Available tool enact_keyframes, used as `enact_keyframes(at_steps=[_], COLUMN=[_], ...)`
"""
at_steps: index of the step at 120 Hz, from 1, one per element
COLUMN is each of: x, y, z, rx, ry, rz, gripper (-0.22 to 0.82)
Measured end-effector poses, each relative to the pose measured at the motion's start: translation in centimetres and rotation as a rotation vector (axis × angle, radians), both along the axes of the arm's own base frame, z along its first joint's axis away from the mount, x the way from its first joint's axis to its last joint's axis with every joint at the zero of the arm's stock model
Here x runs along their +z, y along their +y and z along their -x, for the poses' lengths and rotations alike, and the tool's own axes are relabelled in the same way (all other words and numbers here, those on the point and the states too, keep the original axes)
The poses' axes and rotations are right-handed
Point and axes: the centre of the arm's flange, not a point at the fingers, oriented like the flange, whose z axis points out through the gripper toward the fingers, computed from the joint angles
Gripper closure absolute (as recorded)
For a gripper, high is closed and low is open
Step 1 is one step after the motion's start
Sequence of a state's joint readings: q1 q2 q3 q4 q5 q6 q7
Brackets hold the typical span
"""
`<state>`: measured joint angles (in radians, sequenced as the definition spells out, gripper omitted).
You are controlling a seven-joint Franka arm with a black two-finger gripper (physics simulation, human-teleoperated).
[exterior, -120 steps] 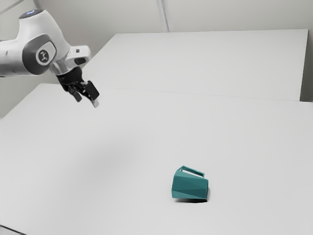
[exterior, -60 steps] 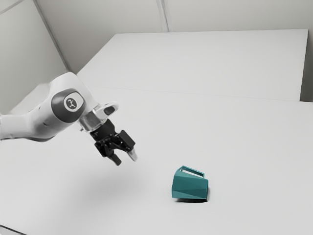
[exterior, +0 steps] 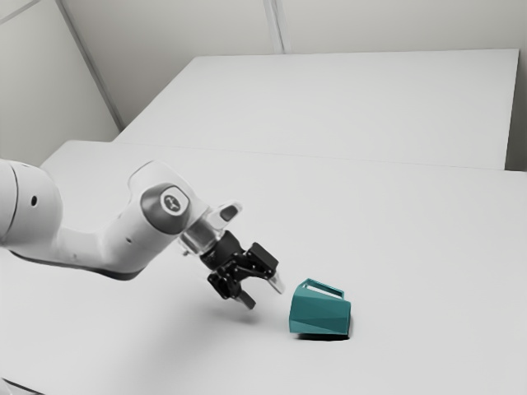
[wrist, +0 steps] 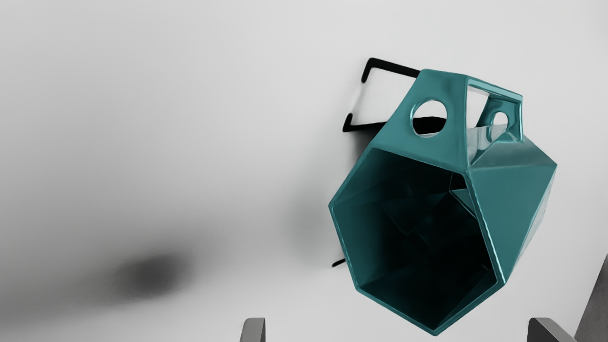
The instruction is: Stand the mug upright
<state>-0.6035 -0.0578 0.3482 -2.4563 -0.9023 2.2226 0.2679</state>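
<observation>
From the exterior view's left my arm (exterior: 107, 251) reaches in, and at its end my gripper (exterior: 263, 295) is open, fingers spread well apart. Just beyond the fingertips, towards the exterior view's right and on the near part of the table (exterior: 428, 239), the mug (exterior: 319, 315) lies on its side. Its long axis runs roughly from the exterior view's left to its right, with the mouth (wrist: 413, 237) facing my gripper and the handle (wrist: 444, 88) on the upper side. It is a glossy teal, built of flat, angular faces, with a many-sided rim, a dark inside and round holes through the squared handle. The table is smooth and pale grey, with soft shadows on it and a thin seam across its far part; a light wall (exterior: 395, 25) stands behind
</observation>
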Motion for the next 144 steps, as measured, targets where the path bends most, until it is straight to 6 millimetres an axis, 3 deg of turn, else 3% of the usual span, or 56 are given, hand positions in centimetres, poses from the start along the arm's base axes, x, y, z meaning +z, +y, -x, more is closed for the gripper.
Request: enact_keyframes(at_steps=[45,78,113,128,144], x=[-2.2,-1.6,-1.2,-1.2,-1.2], y=[-3.0,-3.7,-5.7,-6.2,-7.0], z=[-0.6,-2.0,-1.3,-1.2,-0.9], rx=[0.055,0.032,-0.022,-0.038,-0.056], ry=[-0.025,-0.097,-0.132,-0.142,-0.152], rz=[0.083,0.100,0.113,0.111,0.111], gripper=[0.00,0.03,0.08,0.20,0.44])
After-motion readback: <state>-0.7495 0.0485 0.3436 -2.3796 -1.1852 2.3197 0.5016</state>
